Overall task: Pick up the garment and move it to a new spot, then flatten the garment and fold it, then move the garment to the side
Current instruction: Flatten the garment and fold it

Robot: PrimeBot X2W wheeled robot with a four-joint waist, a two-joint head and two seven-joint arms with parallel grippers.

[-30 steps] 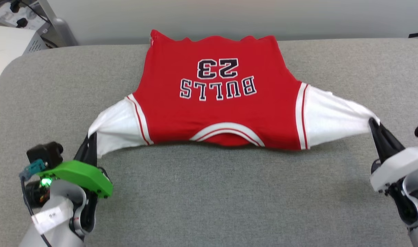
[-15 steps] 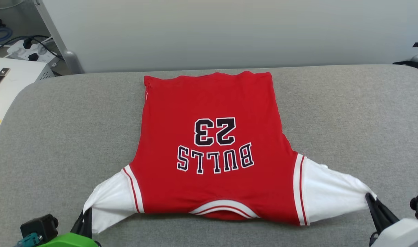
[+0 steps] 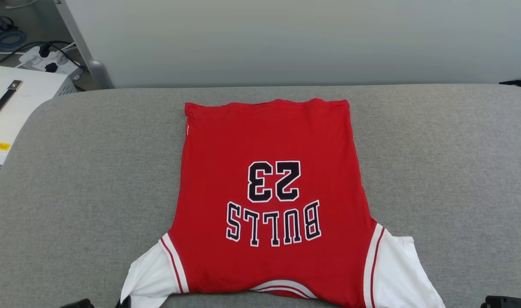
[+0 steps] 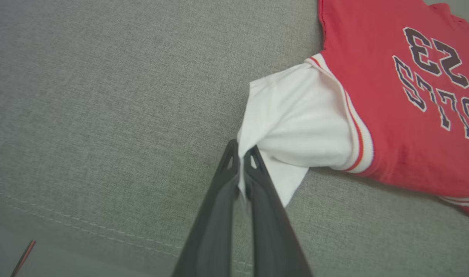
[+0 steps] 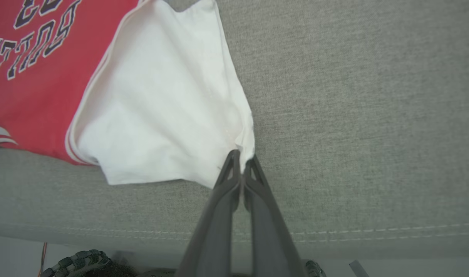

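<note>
Across the grey padded surface (image 3: 72, 179) the red Bulls jersey (image 3: 269, 137) lies collar nearest, its hem smoother than a second ago. Wrist views show the left gripper (image 4: 241, 163) clamping the left sleeve (image 4: 296, 115) and the right gripper (image 5: 240, 163) clamping the right sleeve (image 5: 161, 96).

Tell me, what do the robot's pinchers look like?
The left gripper and the right gripper look the same. Each has two long, smooth, dark grey fingers that get thinner toward pointy tips. Near each tip there is a small triangle-shaped hole.
</note>
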